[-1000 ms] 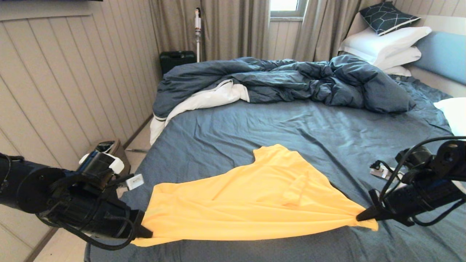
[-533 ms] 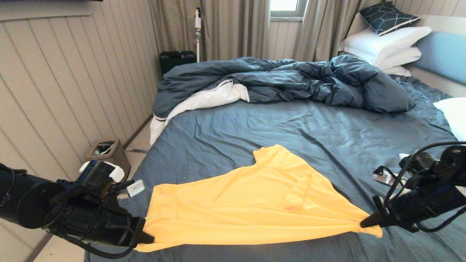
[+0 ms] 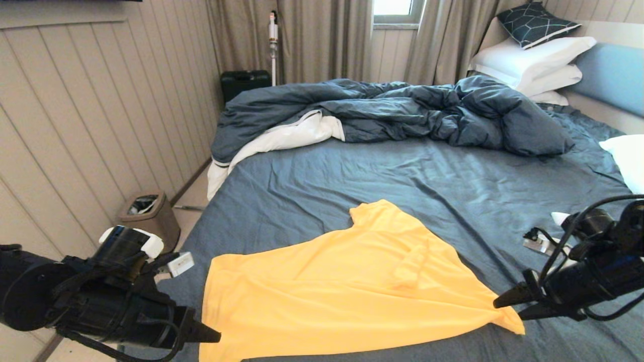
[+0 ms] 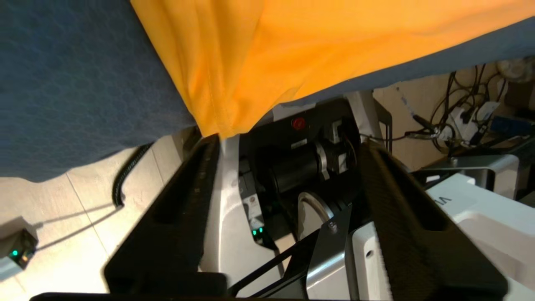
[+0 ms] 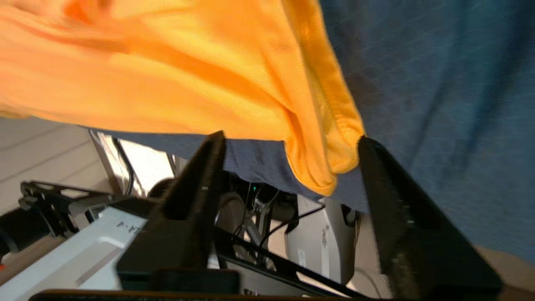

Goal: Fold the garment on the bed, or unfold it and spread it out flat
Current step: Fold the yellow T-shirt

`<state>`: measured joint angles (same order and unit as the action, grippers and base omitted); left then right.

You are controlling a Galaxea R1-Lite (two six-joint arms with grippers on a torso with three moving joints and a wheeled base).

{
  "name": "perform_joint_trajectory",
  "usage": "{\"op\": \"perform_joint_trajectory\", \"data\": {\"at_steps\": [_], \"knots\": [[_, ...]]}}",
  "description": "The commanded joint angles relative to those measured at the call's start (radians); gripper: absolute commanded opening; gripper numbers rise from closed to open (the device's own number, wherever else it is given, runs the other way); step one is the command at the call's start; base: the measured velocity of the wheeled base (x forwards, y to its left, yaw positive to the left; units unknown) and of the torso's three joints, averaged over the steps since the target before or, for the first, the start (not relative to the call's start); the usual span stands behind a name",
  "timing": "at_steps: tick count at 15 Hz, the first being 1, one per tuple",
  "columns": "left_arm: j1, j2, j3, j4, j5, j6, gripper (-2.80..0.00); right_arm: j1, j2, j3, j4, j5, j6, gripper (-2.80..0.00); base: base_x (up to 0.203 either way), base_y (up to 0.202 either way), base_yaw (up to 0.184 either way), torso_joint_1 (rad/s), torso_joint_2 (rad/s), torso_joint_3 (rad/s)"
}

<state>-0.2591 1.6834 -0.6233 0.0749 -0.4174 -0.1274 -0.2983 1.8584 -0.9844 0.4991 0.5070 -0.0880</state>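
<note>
Yellow garment (image 3: 347,286) lies spread near the bed's (image 3: 382,181) six o'clock edge, nearly flat; left tool (image 3: 211,336) and right tool (image 3: 503,307) gape empty at its corners, wrinkles remaining

Just past your left hand you have a small bin (image 3: 149,215) on the floor; far beyond it, a black case (image 3: 245,82) and stick vacuum (image 3: 273,40) by the curtains (image 3: 322,37).
</note>
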Motion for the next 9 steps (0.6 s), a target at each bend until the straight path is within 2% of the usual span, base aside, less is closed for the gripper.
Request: {"op": "perform_joint_trajectory", "data": {"at_steps": [1,5,9], "knots": [[0.004,-0.061,-0.011,-0.001,0.001,-0.004,0.00,-0.020,-0.047,-0.021,0.001,0.004,-0.001,0.00,0.000,0.000,0.000,0.000,0.00,0.000],[0.077,-0.074,-0.135,0.002,0.004,-0.006,0.00,-0.032,-0.055,-0.151,0.006,0.008,0.018,0.00,0.000,0.000,0.000,0.000,0.00,0.000],[0.138,0.092,-0.261,-0.003,-0.002,-0.014,0.00,-0.008,0.065,-0.362,0.009,0.010,0.105,0.00,0.000,0.000,0.000,0.000,0.00,0.000]]}}
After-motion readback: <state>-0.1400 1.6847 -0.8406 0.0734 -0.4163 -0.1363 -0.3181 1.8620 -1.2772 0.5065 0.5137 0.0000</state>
